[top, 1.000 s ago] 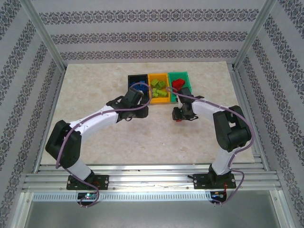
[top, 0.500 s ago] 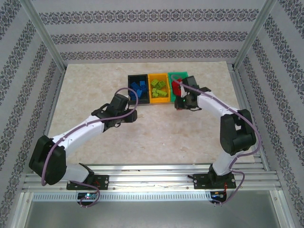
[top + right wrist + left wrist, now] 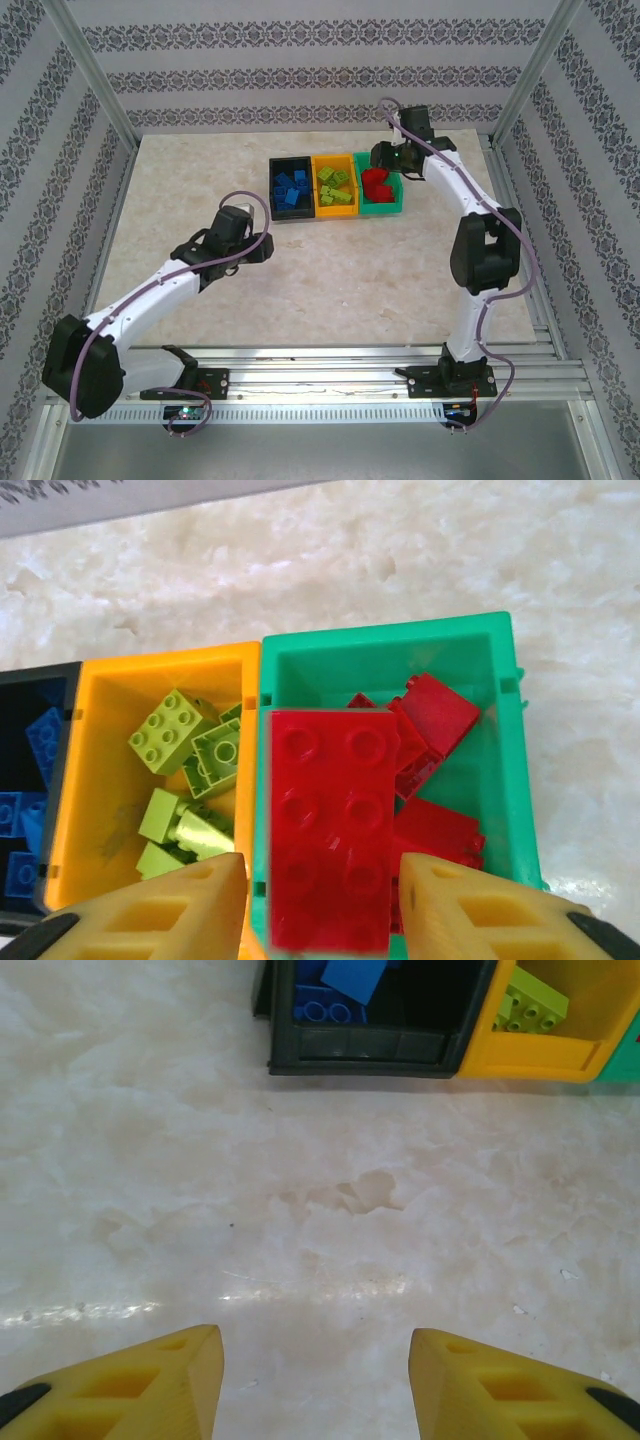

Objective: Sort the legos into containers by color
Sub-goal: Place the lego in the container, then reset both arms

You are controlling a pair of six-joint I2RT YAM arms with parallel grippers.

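Patterned walls (image 3: 300, 70) enclose a pale marbled table (image 3: 180, 180). Toward its 12 o'clock, a black bin (image 3: 273, 190), an orange-yellow bin (image 3: 335, 211) and a green bin (image 3: 382, 210) stand side by side, holding blue legos (image 3: 292, 187), lime legos (image 3: 336, 186) and red legos (image 3: 377, 184). At 7 o'clock from the black bin, the left gripper (image 3: 315, 1360) gapes wide over bare table, holding nothing. The right gripper (image 3: 320, 880) is spread above the green bin, with a red brick (image 3: 330, 830) between its fingers and a gap at the left one.

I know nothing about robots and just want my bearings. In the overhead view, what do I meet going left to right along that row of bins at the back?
black bin holding blue legos → orange-yellow bin holding lime green legos → green bin holding red legos
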